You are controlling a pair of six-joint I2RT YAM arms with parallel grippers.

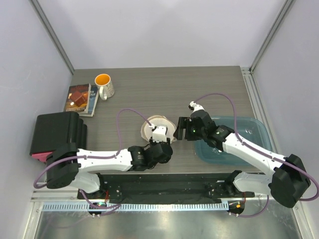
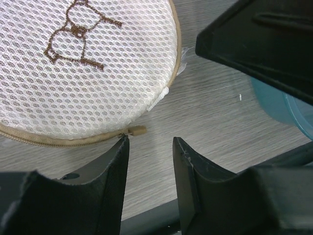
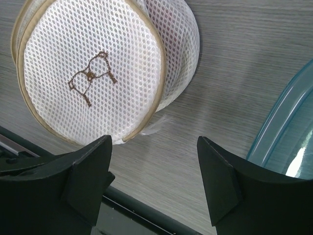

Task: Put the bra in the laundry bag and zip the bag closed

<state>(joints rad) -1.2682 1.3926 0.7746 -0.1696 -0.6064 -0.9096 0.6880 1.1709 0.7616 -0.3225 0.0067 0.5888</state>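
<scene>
The laundry bag [image 1: 153,124], a white round mesh pouch with a tan zipper rim, lies on the table between both grippers. Its flat face with a brown glasses-like mark shows in the left wrist view [image 2: 88,68] and in the right wrist view [image 3: 98,73]. The tan zipper pull [image 2: 138,130] sits at the rim, just off my left fingertip. My left gripper [image 2: 150,139] is open and empty at the bag's near edge. My right gripper [image 3: 154,139] is open wide and empty just right of the bag [image 1: 180,128]. No bra shows in any view.
A teal plastic bin [image 1: 249,130] stands right of the bag, under the right arm. A white mug with an orange inside [image 1: 103,84] and books [image 1: 79,98] are at the back left. A black case [image 1: 55,132] is at the left edge.
</scene>
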